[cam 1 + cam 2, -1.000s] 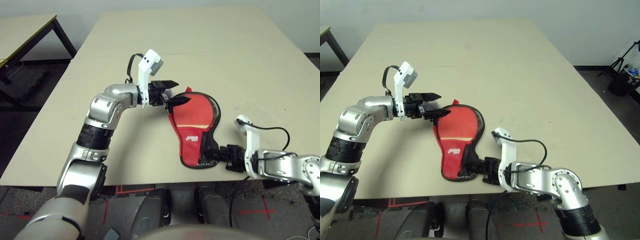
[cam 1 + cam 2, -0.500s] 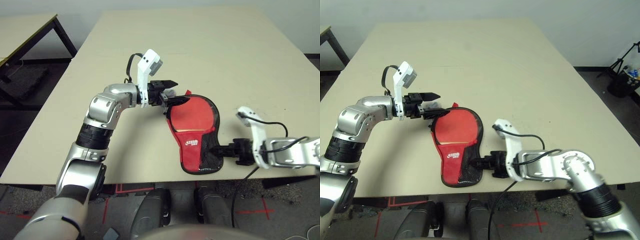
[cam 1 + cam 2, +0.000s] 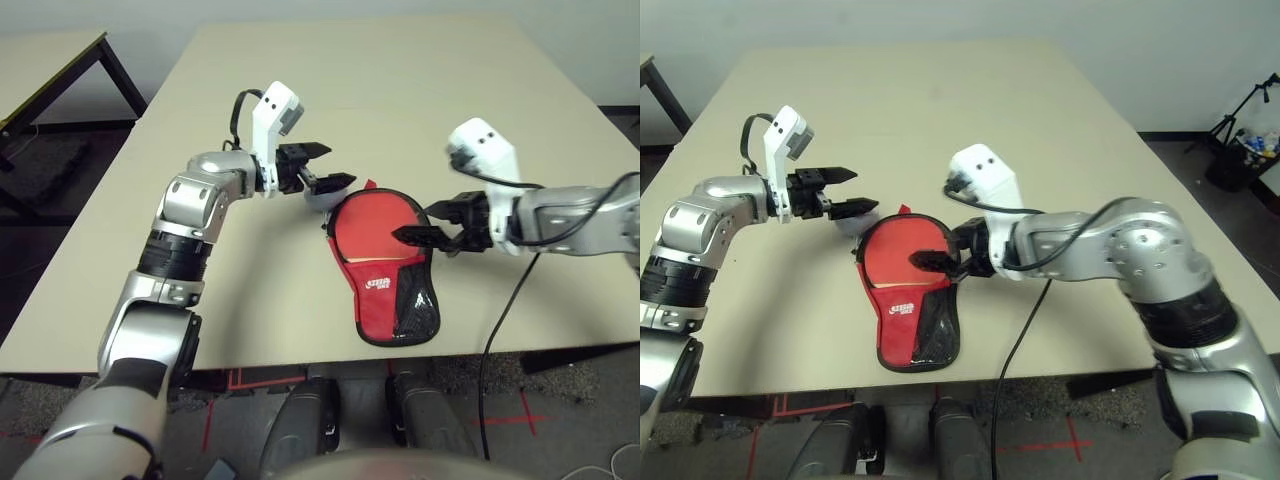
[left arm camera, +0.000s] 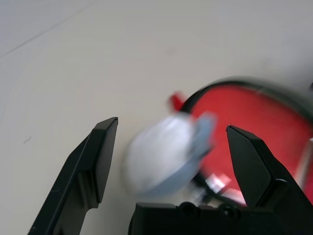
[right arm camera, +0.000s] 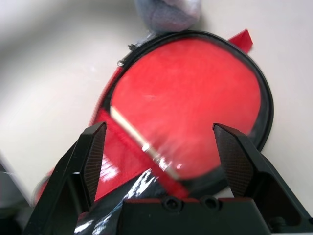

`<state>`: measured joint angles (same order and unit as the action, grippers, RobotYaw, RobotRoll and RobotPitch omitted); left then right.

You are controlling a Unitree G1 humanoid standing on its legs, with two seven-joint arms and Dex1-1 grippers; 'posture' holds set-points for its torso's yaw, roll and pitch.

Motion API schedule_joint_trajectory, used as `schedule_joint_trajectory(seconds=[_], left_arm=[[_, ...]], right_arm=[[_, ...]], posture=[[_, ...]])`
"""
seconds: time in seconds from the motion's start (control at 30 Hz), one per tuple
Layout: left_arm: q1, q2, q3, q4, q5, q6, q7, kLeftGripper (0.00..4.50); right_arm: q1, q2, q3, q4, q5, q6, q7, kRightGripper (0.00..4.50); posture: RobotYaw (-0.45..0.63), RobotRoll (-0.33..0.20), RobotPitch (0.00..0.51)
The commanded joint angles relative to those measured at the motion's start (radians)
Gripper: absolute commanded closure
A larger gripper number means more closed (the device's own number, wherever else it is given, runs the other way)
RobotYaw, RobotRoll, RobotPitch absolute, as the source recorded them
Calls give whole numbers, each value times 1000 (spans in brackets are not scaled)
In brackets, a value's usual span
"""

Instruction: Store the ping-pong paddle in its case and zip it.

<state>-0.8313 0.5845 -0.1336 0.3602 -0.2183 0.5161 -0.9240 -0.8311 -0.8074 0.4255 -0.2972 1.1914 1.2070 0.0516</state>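
The ping-pong paddle (image 3: 375, 222) lies flat in the red paddle-shaped case (image 3: 362, 318), its round red rubber face showing at the wide end and its handle end apparently tucked under the pocket flap, which would keep the two outlines matched for closing. The case rests on the counter (image 3: 270, 290) with its narrow end towards the robot, probably so that both arms can reach the rim. The left gripper (image 3: 341, 165) has its jaws apart beside the rounded end, near the small grey soft pouch (image 3: 325, 198), which sits against the rim and is not gripped. The right gripper (image 3: 412, 223) also has its jaws spread, over the side of the paddle face, and holds nothing; perhaps it is moving to find the zipper or lift the edge. Small metal hardware (image 5: 121, 62) shows at the rim near the pouch, likely part of the zipper, so closing seems the step left to do. As for markings, a white logo (image 3: 378, 284) is printed on the red part of the pocket beside the black mesh panel (image 3: 412, 300); it has a larger line over a smaller one, but neither can be read with confidence.
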Motion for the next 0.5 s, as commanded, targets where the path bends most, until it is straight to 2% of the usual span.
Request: schedule_joint_trajectory(seconds=[0.03,0.27,0.5], left_arm=[[12,21,-22,38,46,-30,-24,0],[45,-22,-85,60,135,-119,-18,0],[-15,-50,-158,201,263,-284,-4,0]], right_arm=[[-20,25,76,13,-164,1,145,38],[-39,23,230,48,-431,19,376,38],[-35,46,255,43,-564,36,508,38]], posture=[[-13,0,95],[2,0,98],[-4,0,99]])
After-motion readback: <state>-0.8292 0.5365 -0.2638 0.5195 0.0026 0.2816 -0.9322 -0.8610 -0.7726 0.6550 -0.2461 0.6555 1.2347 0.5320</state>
